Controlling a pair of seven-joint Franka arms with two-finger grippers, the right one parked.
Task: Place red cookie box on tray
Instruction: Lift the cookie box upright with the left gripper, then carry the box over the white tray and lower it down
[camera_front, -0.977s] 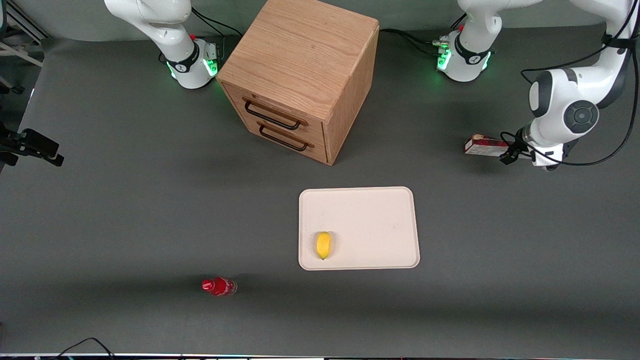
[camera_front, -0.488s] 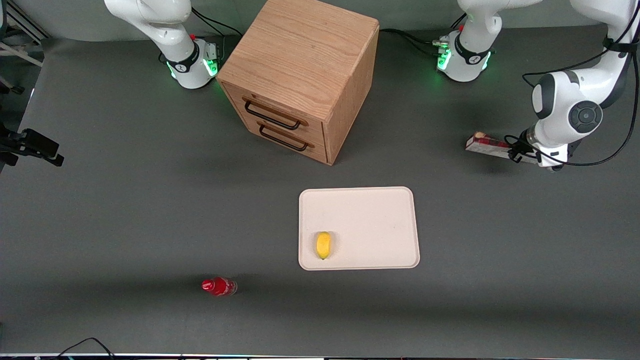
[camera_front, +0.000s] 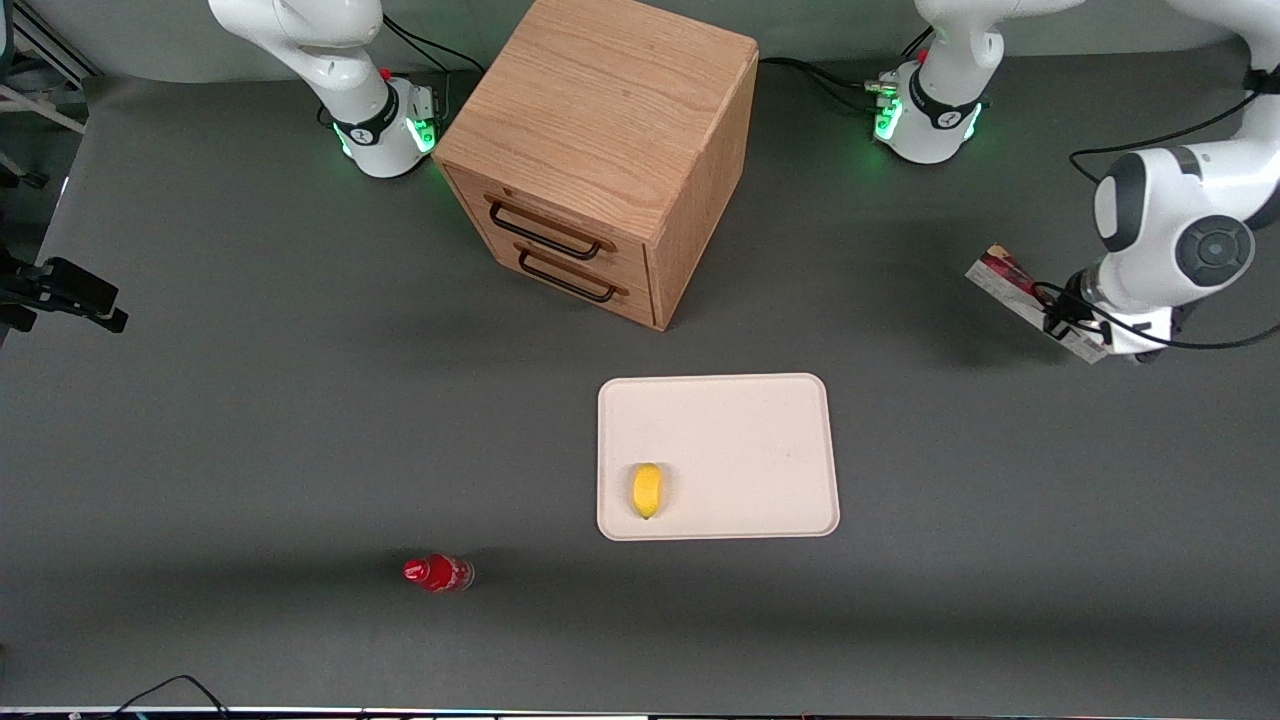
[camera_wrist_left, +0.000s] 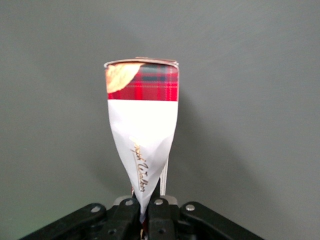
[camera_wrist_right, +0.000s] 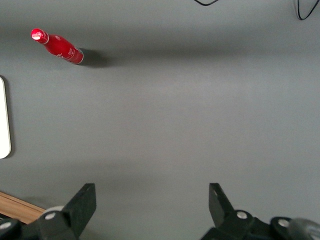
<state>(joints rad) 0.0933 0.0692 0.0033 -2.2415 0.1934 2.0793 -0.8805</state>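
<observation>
The left arm's gripper (camera_front: 1078, 330) hangs above the grey table (camera_front: 250, 420) toward the working arm's end, well apart from the tray (camera_front: 740, 420); its fingers are pressed onto the white end of the red cookie box (camera_front: 1010, 282), pinching the thin cardboard so that it creases inward at the grip. In the front view the box is lifted off the table and tilted, its dark red end raised and pointing toward the wooden drawer cabinet (camera_front: 600, 150), its white end hidden among the gripper's cables. In the left wrist view the red cookie box (camera_wrist_left: 143, 135) stands straight out from the gripper (camera_wrist_left: 146, 207); the white part narrows down to the black fingers (camera_wrist_left: 161, 215), and the tartan red end with a cookie picture is the farthest part; only bare grey table lies around it.

The cream-white tray lies flat, nearer to the front camera than the cabinet; a yellow lemon (camera_front: 647, 490) lies on it, close to its near rim, on the side toward the parked arm. The cabinet shows two drawers with dark handles, both shut. A small red bottle (camera_front: 437, 573) lies on its side on the table, nearer to the camera than the tray and toward the parked arm's end; it appears in the right wrist view too (camera_wrist_right: 57, 46).
</observation>
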